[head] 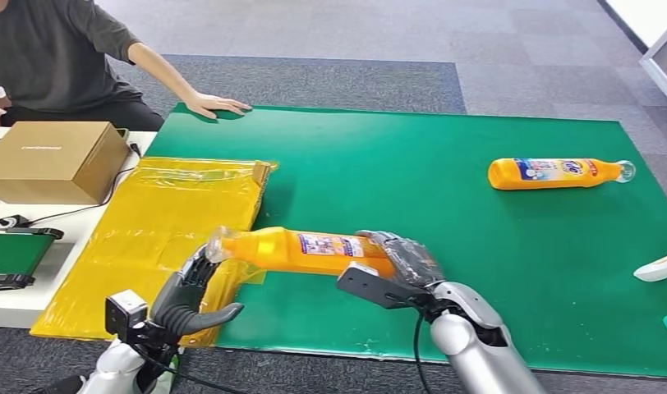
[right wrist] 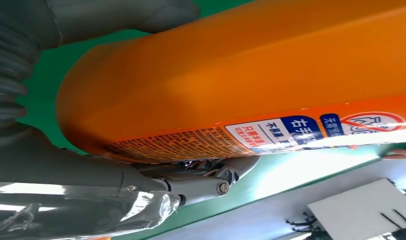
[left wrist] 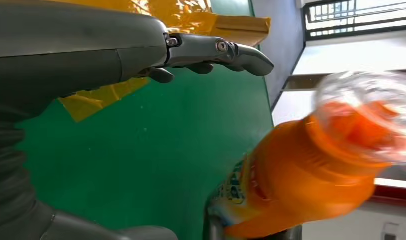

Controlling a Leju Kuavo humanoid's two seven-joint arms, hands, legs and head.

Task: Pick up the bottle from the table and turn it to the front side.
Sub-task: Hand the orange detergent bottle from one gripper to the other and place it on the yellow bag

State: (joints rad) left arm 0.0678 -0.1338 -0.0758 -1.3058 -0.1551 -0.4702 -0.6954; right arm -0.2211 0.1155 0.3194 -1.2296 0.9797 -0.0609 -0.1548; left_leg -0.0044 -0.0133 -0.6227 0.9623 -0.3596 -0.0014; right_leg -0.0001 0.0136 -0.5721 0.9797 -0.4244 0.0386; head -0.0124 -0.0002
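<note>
My right hand [head: 404, 263] grips an orange bottle [head: 305, 249] by its base end and holds it lying sideways just above the green mat [head: 445, 148]. Its clear cap points toward my left hand [head: 190, 295], which hovers by the cap with its fingers spread and nothing in them. A printed label faces up on the held bottle. The right wrist view has the bottle [right wrist: 251, 75] pressed against my right hand [right wrist: 91, 175]. From the left wrist, the cap end of the bottle [left wrist: 311, 170] sits apart from my left hand [left wrist: 141, 55]. A second orange bottle [head: 556, 172] lies on the mat at the far right.
A flat cardboard package wrapped in yellow tape covers the mat's left edge. A cardboard box [head: 55, 160] stands on the white side table. A person sits at the back left with a hand [head: 219, 104] on the mat's far edge. A white object [head: 659, 267] lies at the right edge.
</note>
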